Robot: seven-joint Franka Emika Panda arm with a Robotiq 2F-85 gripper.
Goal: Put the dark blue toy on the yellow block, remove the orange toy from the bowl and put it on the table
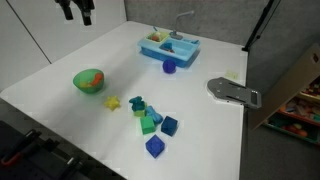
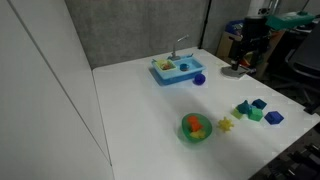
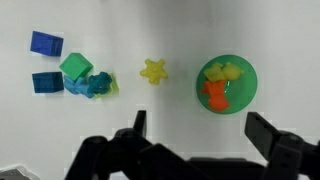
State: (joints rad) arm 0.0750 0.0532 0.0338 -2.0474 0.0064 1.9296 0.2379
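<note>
White bench seen from the wrist, claw above it with jaws spread wide, empty and touching nothing, orange toy lying inside the bright green bowl, yellow block on the bench between bowl and dark blue toy, which touches a green block

Small rounded orange toy: held in round green plastic bowl. Flat star-shaped yellow block: laid on large white tabletop, between bowl and small knobbly dark blue toy, apart from both.
</note>
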